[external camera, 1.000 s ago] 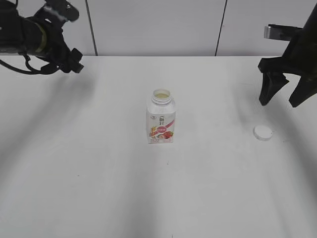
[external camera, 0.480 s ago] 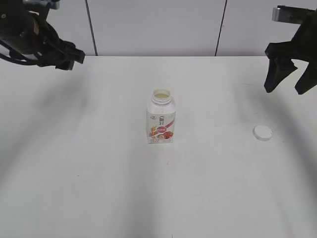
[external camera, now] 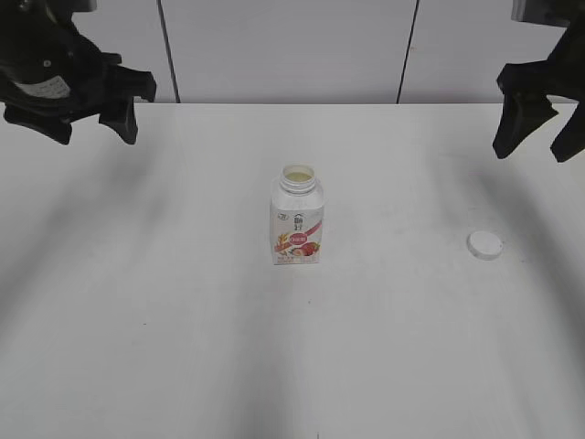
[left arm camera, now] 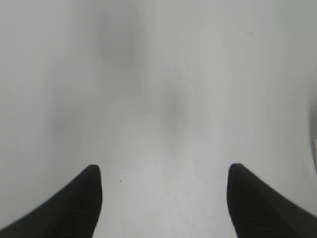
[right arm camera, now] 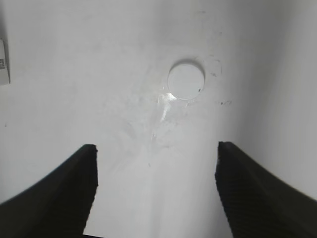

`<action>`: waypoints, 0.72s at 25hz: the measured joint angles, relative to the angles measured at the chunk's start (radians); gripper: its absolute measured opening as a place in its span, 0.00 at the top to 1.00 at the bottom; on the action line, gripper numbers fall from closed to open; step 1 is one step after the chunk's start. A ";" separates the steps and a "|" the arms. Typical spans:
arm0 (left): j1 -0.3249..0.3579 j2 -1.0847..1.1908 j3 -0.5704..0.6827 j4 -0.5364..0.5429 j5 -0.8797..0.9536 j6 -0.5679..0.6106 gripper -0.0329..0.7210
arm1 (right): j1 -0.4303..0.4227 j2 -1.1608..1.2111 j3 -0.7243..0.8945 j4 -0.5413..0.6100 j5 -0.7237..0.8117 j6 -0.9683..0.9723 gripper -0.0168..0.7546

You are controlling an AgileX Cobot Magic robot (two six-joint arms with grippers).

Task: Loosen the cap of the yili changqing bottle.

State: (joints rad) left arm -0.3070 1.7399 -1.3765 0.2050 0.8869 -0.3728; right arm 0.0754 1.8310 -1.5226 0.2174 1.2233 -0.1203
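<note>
The yili changqing bottle (external camera: 297, 218) stands upright at the table's middle, its neck open with no cap on it. A corner of it shows at the left edge of the right wrist view (right arm camera: 3, 62). The white cap (external camera: 484, 244) lies flat on the table to the right, apart from the bottle; it also shows in the right wrist view (right arm camera: 185, 80). My right gripper (external camera: 541, 137) is open and empty, raised above and behind the cap (right arm camera: 156, 148). My left gripper (external camera: 87, 123) is open and empty, raised at the far left (left arm camera: 163, 171).
The white table (external camera: 183, 320) ends at a pale panelled wall (external camera: 283, 46) at the back. Faint scuff marks and a wet-looking smear (right arm camera: 158, 114) lie near the cap.
My right gripper has risen, away from the cap. My left arm has turned and shifted at the far left. Bottle and cap have not moved.
</note>
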 joint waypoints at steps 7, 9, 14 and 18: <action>0.000 -0.002 -0.048 0.002 0.185 0.001 0.31 | 0.000 -0.035 0.000 0.000 0.000 0.000 0.22; 0.000 -0.002 -0.050 -0.001 0.221 0.001 0.31 | 0.000 -0.056 0.000 0.000 0.000 0.000 0.22; 0.000 -0.008 -0.054 -0.022 0.318 0.001 0.31 | 0.000 -0.123 0.039 0.000 0.000 -0.001 0.22; 0.009 -0.025 -0.054 -0.087 0.327 0.001 0.31 | 0.000 -0.198 0.129 0.001 0.000 -0.001 0.22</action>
State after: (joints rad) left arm -0.2977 1.7147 -1.4304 0.1183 1.2134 -0.3720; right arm 0.0754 1.6334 -1.3935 0.2185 1.2233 -0.1212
